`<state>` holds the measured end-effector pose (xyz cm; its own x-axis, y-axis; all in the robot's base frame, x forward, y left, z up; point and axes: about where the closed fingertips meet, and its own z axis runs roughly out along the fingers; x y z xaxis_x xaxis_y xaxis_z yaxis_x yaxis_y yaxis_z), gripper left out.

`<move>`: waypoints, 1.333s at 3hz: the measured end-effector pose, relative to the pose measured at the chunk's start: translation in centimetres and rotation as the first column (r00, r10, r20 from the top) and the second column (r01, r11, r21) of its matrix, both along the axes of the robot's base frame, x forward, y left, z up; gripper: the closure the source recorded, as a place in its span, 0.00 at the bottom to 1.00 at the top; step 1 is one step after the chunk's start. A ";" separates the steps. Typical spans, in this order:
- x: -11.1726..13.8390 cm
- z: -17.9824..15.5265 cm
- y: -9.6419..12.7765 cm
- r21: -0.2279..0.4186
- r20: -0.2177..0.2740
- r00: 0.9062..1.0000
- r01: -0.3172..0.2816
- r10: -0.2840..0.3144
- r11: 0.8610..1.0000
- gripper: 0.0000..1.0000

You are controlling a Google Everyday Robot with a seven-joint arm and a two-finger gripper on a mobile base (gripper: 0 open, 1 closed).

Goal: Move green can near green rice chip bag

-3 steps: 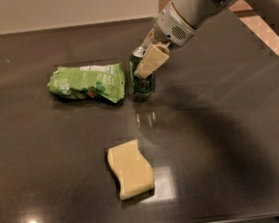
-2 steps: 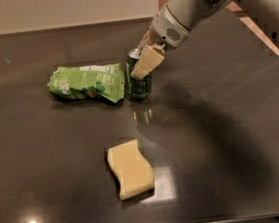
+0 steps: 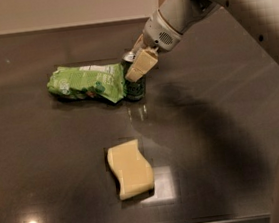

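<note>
While green can [image 3: 136,89] sits 3 o'clock of green rice chip bag [image 3: 87,82] | likely light, slick; grasp sidewall | gripper [image 3: 133,69] atop, closure unclear.

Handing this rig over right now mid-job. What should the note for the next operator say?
Gripper: down at the top of the green can; whether it is closed on it or open is unclear.
Can: upright on the dark table, right beside the end of the green chip bag nearest the arm, touching or nearly so.
Yellow sponge: lies apart, nearer the camera, not involved.
Done: the can looks placed next to the bag.
Left: probably confirm release, then lift the arm clear without tipping the can.
</note>
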<state>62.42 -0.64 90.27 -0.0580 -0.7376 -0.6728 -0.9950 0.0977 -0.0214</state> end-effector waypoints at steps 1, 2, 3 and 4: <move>0.2 -0.5 0.4 -0.008 0.008 1.000 -0.014 0.014 1.000 0.35; 0.4 -1.0 0.3 -0.027 0.029 0.999 -0.022 0.023 0.999 0.12; 0.4 -1.1 0.5 -0.025 0.025 0.999 -0.024 0.025 0.999 0.00; 0.4 -1.1 0.5 -0.025 0.025 0.999 -0.025 0.025 0.999 0.00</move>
